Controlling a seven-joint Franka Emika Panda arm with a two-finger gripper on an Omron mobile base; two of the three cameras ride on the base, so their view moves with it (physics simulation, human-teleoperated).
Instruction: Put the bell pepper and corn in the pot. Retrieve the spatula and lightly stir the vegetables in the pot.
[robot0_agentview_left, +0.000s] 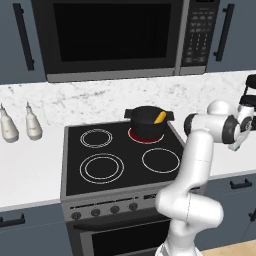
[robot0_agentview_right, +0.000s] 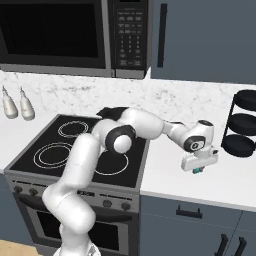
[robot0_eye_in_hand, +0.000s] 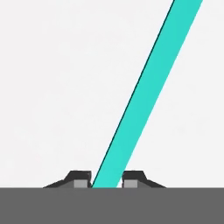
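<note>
My gripper is shut on the spatula, whose bright green handle runs from between the fingertips up to the right over the white counter. The gripper hangs low over the counter right of the stove, with a bit of the spatula showing under it. The black pot stands on the back right burner. The yellow corn sticks out of it. The bell pepper is hidden from view.
The black stove top has several burner rings, and the one under the pot glows red. Two white bottles stand on the left counter. A black stacked rack stands at the far right. A microwave hangs above.
</note>
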